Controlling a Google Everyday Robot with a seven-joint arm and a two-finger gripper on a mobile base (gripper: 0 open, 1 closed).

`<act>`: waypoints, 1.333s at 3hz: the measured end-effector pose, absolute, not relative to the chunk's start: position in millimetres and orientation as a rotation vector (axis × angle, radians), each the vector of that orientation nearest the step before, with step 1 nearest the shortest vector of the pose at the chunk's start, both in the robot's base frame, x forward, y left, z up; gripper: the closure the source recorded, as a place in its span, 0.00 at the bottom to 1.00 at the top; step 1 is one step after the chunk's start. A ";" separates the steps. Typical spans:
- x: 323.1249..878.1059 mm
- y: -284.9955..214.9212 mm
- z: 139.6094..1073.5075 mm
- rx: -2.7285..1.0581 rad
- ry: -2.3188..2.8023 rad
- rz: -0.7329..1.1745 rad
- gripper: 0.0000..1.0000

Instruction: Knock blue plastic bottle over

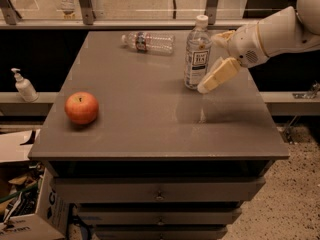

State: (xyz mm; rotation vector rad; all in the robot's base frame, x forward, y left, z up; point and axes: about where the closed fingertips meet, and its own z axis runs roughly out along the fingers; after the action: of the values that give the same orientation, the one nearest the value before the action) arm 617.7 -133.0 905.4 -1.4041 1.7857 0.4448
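Observation:
The blue plastic bottle [197,54] stands upright at the back right of the grey table [150,129]. It has a white cap and a white label with dark lettering. My gripper [213,61] comes in from the right on a white arm and sits just to the right of the bottle, at label height. Its fingers are spread: the lower finger [217,76] reaches to the bottle's lower right side, and the upper one [223,36] is near the bottle's shoulder. The gripper holds nothing.
A slimmer clear bottle [149,41] with a red-and-blue label lies on its side at the back of the table. A red apple [81,107] sits front left. A pump dispenser [23,86] stands on a ledge at left. A cardboard box [22,219] is on the floor, lower left.

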 end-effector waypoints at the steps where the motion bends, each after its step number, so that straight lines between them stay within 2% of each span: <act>1: 620.3 -106.3 915.2 -1.416 1.687 0.489 0.00; 4: 629.7 -83.8 919.9 -1.353 1.625 0.516 0.00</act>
State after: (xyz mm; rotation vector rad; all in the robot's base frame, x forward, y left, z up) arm 629.7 -83.8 919.9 -1.3528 1.6246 0.5163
